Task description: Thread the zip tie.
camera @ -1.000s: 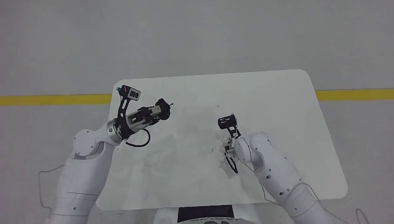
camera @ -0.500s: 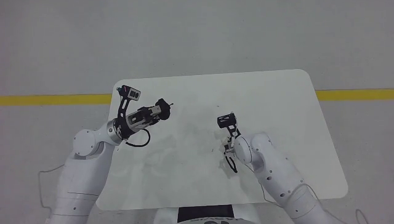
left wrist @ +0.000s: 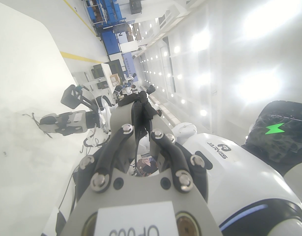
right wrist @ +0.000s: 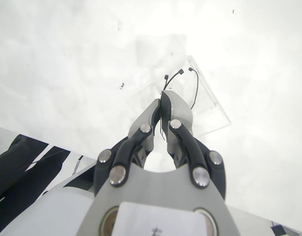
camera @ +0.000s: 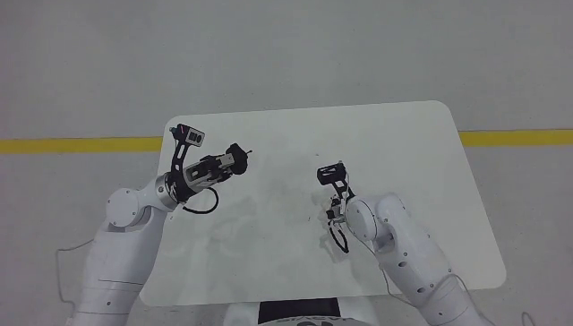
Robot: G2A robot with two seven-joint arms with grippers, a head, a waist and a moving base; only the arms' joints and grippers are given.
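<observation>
Right gripper (right wrist: 162, 98) jaws are pressed together, pinching the zip tie (right wrist: 181, 70). I see two thin black strands fork out just past the tips, each ending in a small square head, and short tails poke back between the fingers on the wrist side. I can't tell if that is one tie or two. The tips sit low over a clear tray (right wrist: 214, 114) on the white worktop (right wrist: 67, 37). A loose tie (right wrist: 197, 84) curves across the tray just beside the jaws, apart from them. From the left wrist view the right gripper (left wrist: 41, 124) is down at the worktop, with the black strands sticking out of its tip. The tray is barely visible there. Left gripper (left wrist: 141, 104) is raised off the worktop and well apart from the right one, its jaws closed together. A thin dark strand runs down between its fingers, and I can't tell if it's a tie or a cable. In the top view the left gripper (camera: 240, 158) has a tiny dark sliver at its tip, too small to read. The tie itself is too thin to make out from up there.
</observation>
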